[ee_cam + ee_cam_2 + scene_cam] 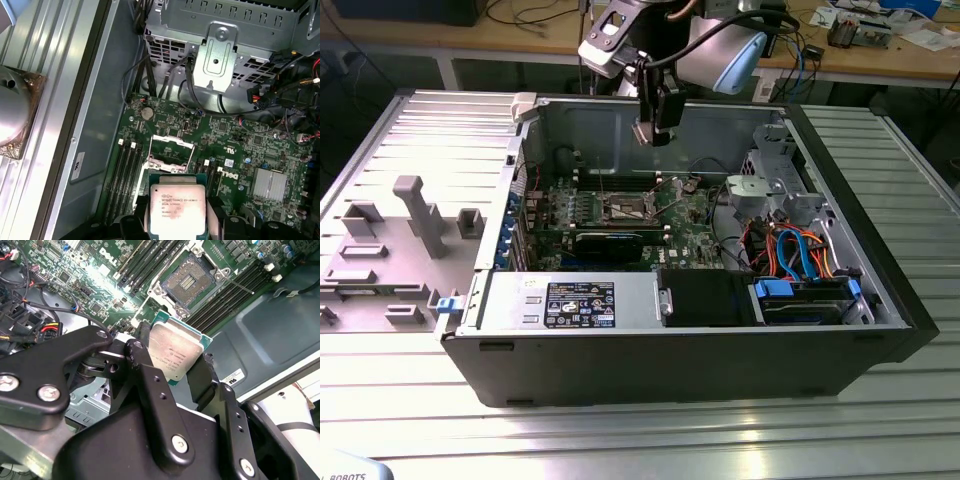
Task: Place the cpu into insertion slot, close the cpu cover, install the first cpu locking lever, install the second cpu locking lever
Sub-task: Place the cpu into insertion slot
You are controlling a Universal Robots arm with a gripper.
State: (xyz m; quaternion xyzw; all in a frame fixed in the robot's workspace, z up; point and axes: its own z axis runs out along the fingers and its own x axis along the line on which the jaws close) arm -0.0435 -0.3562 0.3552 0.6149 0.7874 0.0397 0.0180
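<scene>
Pincer (174,356): black linkage seen nearest the lens in the second wrist view. The fingers (141,362) are drawn in against two opposite edges of the cpu (176,351), narrowed to the chip's width; nothing else is gripped.
Cpu: clamped flat, silvery printed top turned to both wrist cameras, green edge visible. It is held in the air above the insertion slot (190,282), apart from it, no contact.
Insertion slot: dark contact field exposed inside a silvery rim; nothing is seated in it.
Memory slots (227,295): long narrow rows just beside the insertion slot.
Motherboard (240,150): green board by which the insertion slot is carried.
Computer case (620,370): open, laid on its side on the worktop (720,430), with the insertion slot near the middle of its floor. In the exterior view the pincer is seen well above the insertion slot, up by the case's far wall.
Step in hand: first of four, cpu placement. It is judged an approach, as the chip is not yet seated.
Progress: judged early; closing and lever work cannot be begun before seating.
Placement calls for: as a judgement, the chip is to be squared to the slot's rim, centred over the dark field, kept level and lowered gently. Sliding across the contacts is to be avoided, bent pins being the risk.
</scene>
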